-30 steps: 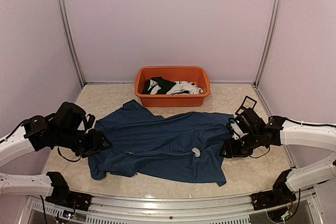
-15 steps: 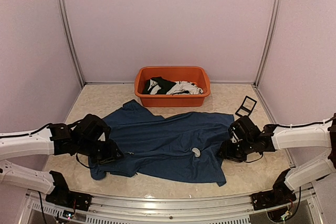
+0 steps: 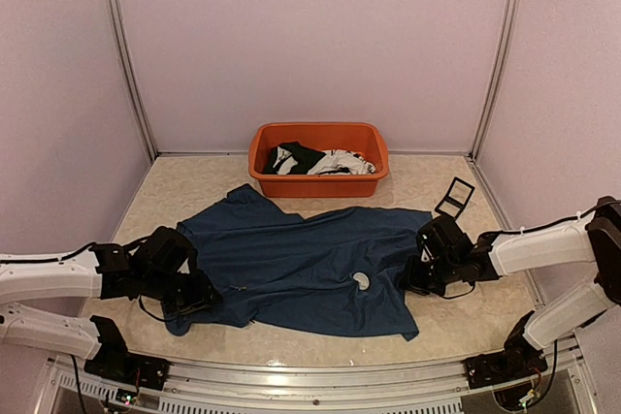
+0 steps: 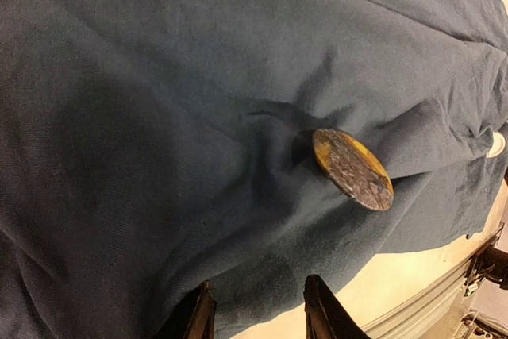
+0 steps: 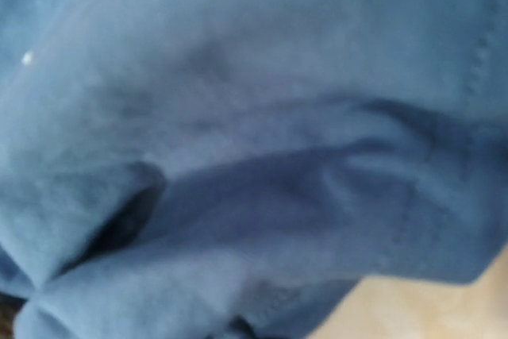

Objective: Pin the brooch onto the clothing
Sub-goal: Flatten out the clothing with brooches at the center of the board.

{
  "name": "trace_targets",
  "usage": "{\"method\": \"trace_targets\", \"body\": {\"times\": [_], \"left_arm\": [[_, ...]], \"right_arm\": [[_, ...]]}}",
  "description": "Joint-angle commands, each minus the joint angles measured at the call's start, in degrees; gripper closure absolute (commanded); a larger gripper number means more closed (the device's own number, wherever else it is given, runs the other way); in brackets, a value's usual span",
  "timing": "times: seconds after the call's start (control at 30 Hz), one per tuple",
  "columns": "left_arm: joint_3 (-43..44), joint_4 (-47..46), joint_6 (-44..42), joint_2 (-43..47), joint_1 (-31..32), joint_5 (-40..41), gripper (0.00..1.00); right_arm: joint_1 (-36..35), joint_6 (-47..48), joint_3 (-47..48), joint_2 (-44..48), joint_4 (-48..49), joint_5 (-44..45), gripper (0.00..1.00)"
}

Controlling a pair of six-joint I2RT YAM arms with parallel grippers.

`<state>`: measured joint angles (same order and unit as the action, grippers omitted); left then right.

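Shirt: a dark navy T-shirt [image 3: 301, 259] lies spread and rumpled across the middle of the table [image 3: 194, 181], with one sleeve pointing toward the back left and its lower hem at the right.
Brooch: a round disc [image 4: 352, 169] with a dark mottled face and a yellow rim sits on the shirt, shown in the left wrist view. It is seen at a slant, and the cloth is puckered just beside it.
Pale spot: a small whitish round thing [image 3: 362, 280] lies on the right half of the shirt; what it is cannot be told.
Left gripper: the left gripper [image 4: 258, 311] hangs low over the shirt's front left corner. Its two fingers stand apart, with the cloth's edge and a strip of bare table showing under the gap. No fold is visibly pinched.
Right gripper: the right gripper [image 3: 409, 276] lies at the shirt's right edge and is clenched fully. Its wrist view is filled by blurred blue folds, so whether any cloth is caught between the fingers cannot be told.
Tub: an orange tub [image 3: 320, 184] stands at the back of the table, just beyond the shirt's long back side.
Tub contents: black and white garments [image 3: 315, 160] are bundled inside.
Black frame: a small open black frame [image 3: 454, 198] stands tilted on the table, behind the right arm and apart from the shirt.
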<state>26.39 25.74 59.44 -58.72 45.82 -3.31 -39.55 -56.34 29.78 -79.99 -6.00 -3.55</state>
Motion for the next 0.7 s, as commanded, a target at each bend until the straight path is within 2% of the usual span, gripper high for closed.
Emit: {"method": "trace_targets", "body": {"times": [0.0, 0.2, 0.43, 0.57, 0.6, 0.67], "left_arm": [[-1.66, -2.36, 0.49, -0.67, -1.62, -0.68, 0.64], [-2.54, -2.36, -2.20, -0.96, -4.90, -3.23, 0.65], [-5.14, -2.61, -5.62, 0.38, -10.12, -6.33, 0.66], [-6.07, -5.14, -6.68, 0.38, -11.62, -9.14, 0.64], [-5.82, -5.29, -6.85, 0.30, -11.62, -9.76, 0.62], [-5.38, -5.79, -7.22, 0.19, -11.59, -11.16, 0.53]], "right_arm": [[0.27, 2.01, 1.94, 0.02, -11.89, 4.80, 1.00], [0.29, 3.05, 4.90, 4.01, -26.45, 11.35, 1.00], [0.40, 2.27, 6.61, 7.41, -35.37, 18.58, 1.00], [0.41, 3.78, 9.01, 7.92, -37.26, 21.85, 1.00], [0.33, 4.50, 10.02, 7.65, -37.91, 22.39, 0.99], [0.28, 6.85, 12.14, 7.32, -38.95, 22.73, 0.83]]}}
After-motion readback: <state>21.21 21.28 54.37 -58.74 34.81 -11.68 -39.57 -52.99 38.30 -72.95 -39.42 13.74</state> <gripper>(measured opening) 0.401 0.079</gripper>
